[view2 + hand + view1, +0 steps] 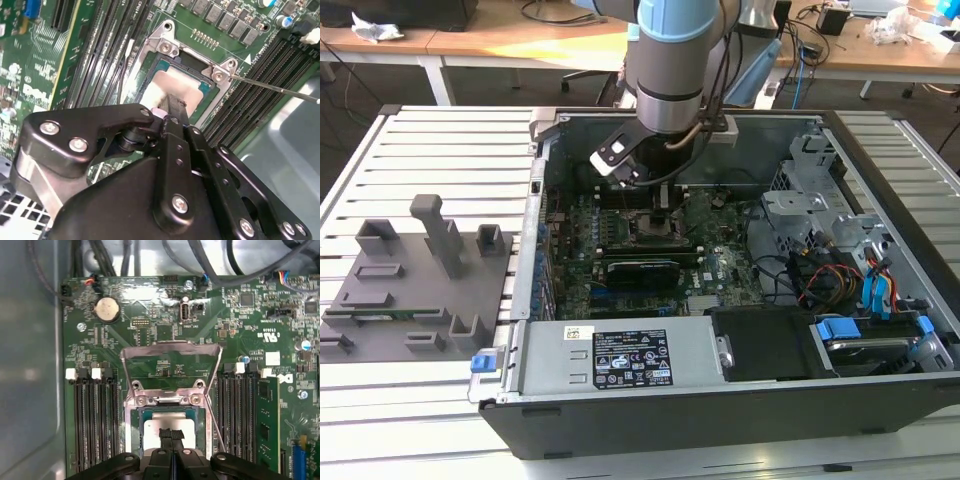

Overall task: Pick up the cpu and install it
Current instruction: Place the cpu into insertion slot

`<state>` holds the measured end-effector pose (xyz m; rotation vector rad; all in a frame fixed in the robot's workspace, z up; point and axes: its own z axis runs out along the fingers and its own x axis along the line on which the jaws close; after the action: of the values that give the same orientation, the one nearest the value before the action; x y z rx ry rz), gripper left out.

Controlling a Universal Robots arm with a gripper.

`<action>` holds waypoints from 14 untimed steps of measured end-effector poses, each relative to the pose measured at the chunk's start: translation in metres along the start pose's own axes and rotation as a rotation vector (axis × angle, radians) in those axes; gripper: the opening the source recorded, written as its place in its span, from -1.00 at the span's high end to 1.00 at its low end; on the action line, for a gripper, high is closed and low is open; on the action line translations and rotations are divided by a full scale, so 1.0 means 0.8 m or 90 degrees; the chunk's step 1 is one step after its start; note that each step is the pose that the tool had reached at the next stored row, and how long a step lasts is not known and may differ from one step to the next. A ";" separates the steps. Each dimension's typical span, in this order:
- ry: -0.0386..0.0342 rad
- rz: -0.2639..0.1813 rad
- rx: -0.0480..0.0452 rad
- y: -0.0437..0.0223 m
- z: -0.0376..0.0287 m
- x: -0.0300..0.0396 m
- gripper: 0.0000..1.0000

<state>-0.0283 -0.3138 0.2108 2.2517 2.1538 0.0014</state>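
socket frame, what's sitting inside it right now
The cpu lies inside the socket frame, silver top showing. The claw covers part of it, so whether it is fully seated cannot be seen.

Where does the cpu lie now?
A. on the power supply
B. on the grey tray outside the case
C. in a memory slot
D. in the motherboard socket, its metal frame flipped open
D: in the first wrist view the cpu sits in the socket, its metal frame flipped up, the claw just above.
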 end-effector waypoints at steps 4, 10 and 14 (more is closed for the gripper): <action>-0.0002 0.004 0.0001 -0.0006 0.0061 0.0001 0.79; 0.0000 0.004 0.0001 -0.0006 0.0097 0.0001 0.79; 0.0008 0.004 -0.0002 -0.0004 0.0019 0.0003 0.79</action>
<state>-0.0285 -0.3135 0.2093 2.2597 2.1463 0.0034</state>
